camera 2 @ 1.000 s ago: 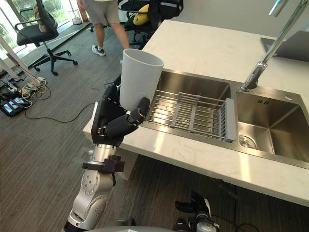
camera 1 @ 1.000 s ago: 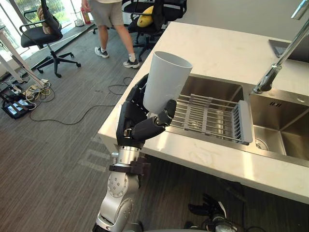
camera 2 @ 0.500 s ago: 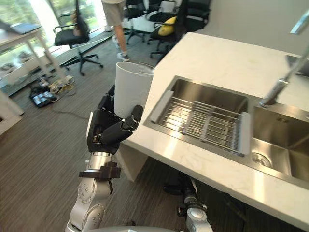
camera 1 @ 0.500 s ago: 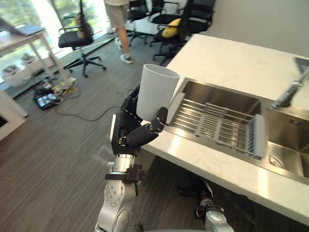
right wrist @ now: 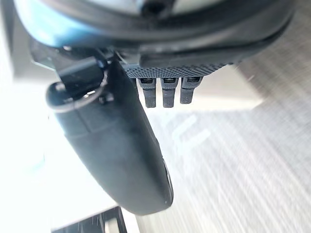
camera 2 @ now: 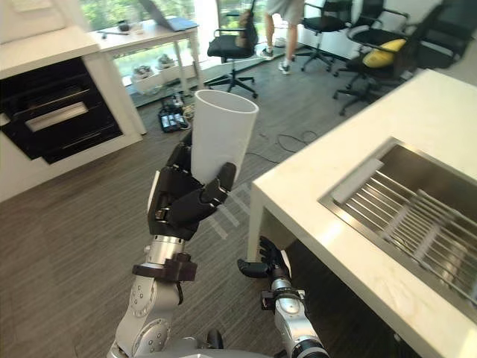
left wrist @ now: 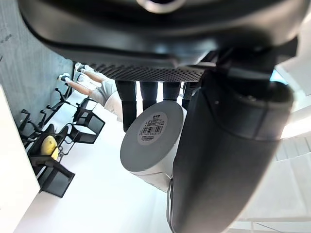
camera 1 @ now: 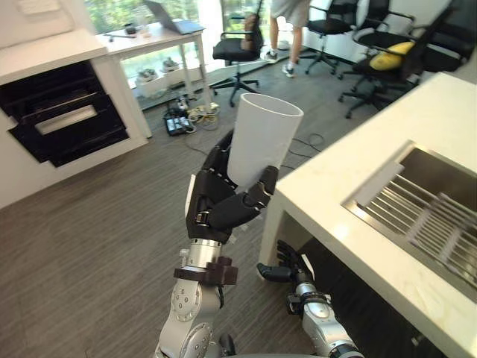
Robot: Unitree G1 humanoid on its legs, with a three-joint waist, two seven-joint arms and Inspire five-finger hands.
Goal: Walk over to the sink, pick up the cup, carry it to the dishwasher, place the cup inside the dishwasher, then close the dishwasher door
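Observation:
A tall white cup [camera 1: 261, 140] stands upright in my left hand [camera 1: 223, 205], whose fingers and thumb are curled round its lower part. The left wrist view looks at the cup's round base [left wrist: 150, 141] between the thumb and fingers. I hold the cup over the grey floor, just off the corner of the white counter [camera 1: 350, 175]. My right hand [camera 1: 282, 267] hangs low beside the counter's leg, fingers relaxed and empty. The sink's wire rack [camera 1: 436, 220] lies at the right edge. A black built-in appliance [camera 1: 63, 112] sits in the white cabinet at the far left.
Open grey floor lies between me and the black appliance. Beyond stand a white desk [camera 1: 153, 37] with a laptop, cables and power strips [camera 1: 179, 119] under it, office chairs [camera 1: 237, 46], and a person's legs [camera 1: 287, 30] at the back.
The camera has swung left, away from the sink, bringing the floor and the black appliance into view. The cup stays in my left hand, now off the counter's corner.

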